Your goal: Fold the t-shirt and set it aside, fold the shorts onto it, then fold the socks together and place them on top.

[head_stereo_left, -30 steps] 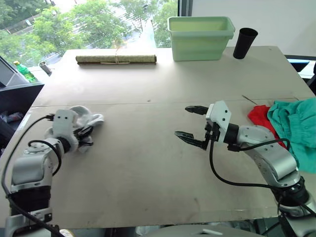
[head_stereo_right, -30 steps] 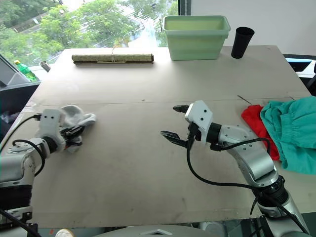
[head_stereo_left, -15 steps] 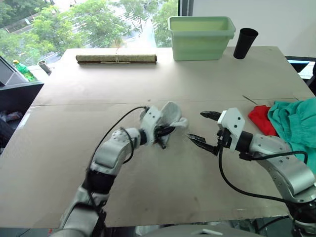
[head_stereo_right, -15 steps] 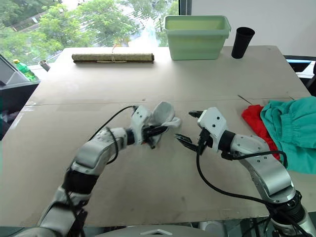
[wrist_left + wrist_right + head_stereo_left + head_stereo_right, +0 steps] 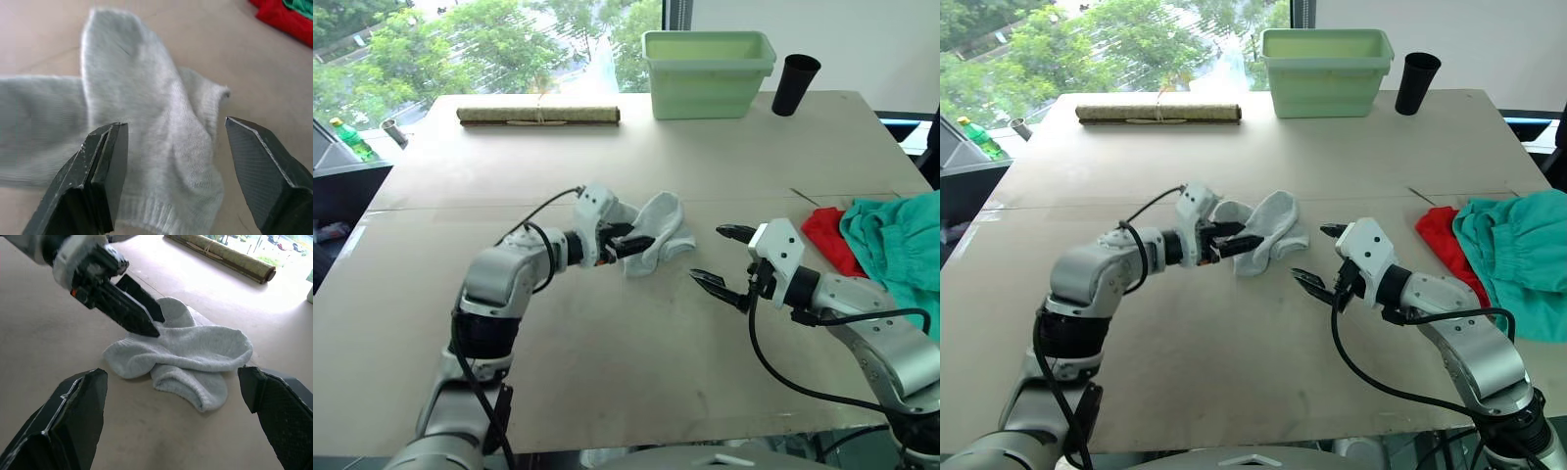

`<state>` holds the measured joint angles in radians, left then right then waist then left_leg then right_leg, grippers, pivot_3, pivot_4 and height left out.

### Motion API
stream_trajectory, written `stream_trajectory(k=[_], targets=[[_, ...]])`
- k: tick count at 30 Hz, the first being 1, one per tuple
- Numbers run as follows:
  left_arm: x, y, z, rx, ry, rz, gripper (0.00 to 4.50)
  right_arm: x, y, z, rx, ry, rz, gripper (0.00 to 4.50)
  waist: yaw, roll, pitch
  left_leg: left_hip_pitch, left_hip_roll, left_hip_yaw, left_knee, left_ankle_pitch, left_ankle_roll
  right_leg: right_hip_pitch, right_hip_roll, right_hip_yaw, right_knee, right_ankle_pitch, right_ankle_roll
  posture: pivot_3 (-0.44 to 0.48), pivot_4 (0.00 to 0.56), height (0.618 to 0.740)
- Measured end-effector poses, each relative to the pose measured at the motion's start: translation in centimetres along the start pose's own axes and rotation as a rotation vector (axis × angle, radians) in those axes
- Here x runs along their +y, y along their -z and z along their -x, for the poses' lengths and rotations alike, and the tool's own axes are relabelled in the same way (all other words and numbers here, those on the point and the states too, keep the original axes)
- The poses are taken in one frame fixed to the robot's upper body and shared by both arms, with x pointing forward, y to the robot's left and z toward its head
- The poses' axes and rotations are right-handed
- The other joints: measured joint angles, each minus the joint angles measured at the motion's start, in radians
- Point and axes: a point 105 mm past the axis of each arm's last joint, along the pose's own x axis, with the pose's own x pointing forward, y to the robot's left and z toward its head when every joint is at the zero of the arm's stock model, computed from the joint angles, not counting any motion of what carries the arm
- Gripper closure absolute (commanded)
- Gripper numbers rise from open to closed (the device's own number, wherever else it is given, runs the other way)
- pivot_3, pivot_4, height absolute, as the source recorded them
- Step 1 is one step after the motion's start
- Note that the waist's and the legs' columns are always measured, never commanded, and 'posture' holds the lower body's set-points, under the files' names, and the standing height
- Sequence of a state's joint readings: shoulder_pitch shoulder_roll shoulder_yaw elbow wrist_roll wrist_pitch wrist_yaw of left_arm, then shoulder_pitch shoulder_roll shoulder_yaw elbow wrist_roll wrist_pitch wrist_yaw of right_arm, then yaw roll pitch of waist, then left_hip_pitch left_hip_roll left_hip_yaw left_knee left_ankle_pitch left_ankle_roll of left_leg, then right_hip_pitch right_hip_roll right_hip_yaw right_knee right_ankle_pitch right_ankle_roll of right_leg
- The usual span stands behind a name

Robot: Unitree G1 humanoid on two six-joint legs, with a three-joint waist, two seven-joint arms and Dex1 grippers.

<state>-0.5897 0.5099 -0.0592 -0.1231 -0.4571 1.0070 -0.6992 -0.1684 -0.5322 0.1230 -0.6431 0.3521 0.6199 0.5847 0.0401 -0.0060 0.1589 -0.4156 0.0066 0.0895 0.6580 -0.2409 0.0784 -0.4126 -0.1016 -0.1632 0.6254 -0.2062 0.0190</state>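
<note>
Tabletop (image 5: pixel 607 333): t-shirt (image 5: pixel 830 237) and shorts (image 5: pixel 899 245) heaped at right edge; socks (image 5: pixel 654 233) mid-table, crossed, unfolded. Left gripper (image 5: pixel 628 240) fingers wide over them, right gripper (image 5: pixel 722 258) fingers wide, empty. Sock stage just starting

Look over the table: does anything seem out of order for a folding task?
Yes. The shorts and t-shirt lie crumpled at the table's right edge, not neatly folded, and the socks sprawl crossed in the middle.

Table (image 5: pixel 607 392) w/ socks (image 5: pixel 656 230), t-shirt (image 5: pixel 827 235), shorts (image 5: pixel 901 245), tub (image 5: pixel 710 73), cup (image 5: pixel 796 85), roll (image 5: pixel 538 116).
</note>
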Motion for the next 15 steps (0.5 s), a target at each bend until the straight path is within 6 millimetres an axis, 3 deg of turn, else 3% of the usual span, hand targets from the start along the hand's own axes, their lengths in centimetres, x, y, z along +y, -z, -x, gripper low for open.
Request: stream_trajectory(k=[6, 10, 13, 15], targets=[[-0.2, 0.2, -3.2, 0.06, -0.053, 0.018, 1.03, -0.1, 0.1, -0.3, 0.002, 0.01, 0.018, 0.0, -0.001, -0.002, 0.001, -0.001, -0.001, 0.0, 0.0, 0.002, 0.006, 0.001, 0.0, 0.001, 0.0, 0.0, 0.0, 0.0, 0.15, 0.727], [-0.2, 0.3, -4.1, 0.081, -0.094, -0.009, 1.03, -0.3, 0.2, -0.2, 0.002, 0.031, 0.031, 0.0, -0.003, -0.002, 0.001, 0.0, 0.0, 0.0, 0.0, 0.002, 0.005, 0.001, 0.001, 0.001, 0.0, 0.0, 0.0, 0.0, 0.15, 0.727], [-0.2, 0.5, -4.4, 0.093, -0.121, -0.044, 1.76, -0.5, 0.4, -0.1, 0.008, 0.056, 0.04, 0.0, -0.003, -0.002, 0.001, 0.0, 0.0, 0.0, 0.0, 0.002, 0.005, 0.001, 0.001, 0.001, 0.0, 0.0, 0.0, 0.0, 0.15, 0.727], [-0.2, 1.1, -4.8, 0.115, -0.123, -0.063, 2.69, -0.6, 0.5, -0.1, 0.006, 0.078, 0.032, 0.0, -0.003, -0.002, 0.001, 0.0, 0.0, 0.0, 0.0, 0.002, 0.004, 0.001, 0.001, 0.001, 0.0, 0.0, 0.0, 0.0, 0.15, 0.727]])
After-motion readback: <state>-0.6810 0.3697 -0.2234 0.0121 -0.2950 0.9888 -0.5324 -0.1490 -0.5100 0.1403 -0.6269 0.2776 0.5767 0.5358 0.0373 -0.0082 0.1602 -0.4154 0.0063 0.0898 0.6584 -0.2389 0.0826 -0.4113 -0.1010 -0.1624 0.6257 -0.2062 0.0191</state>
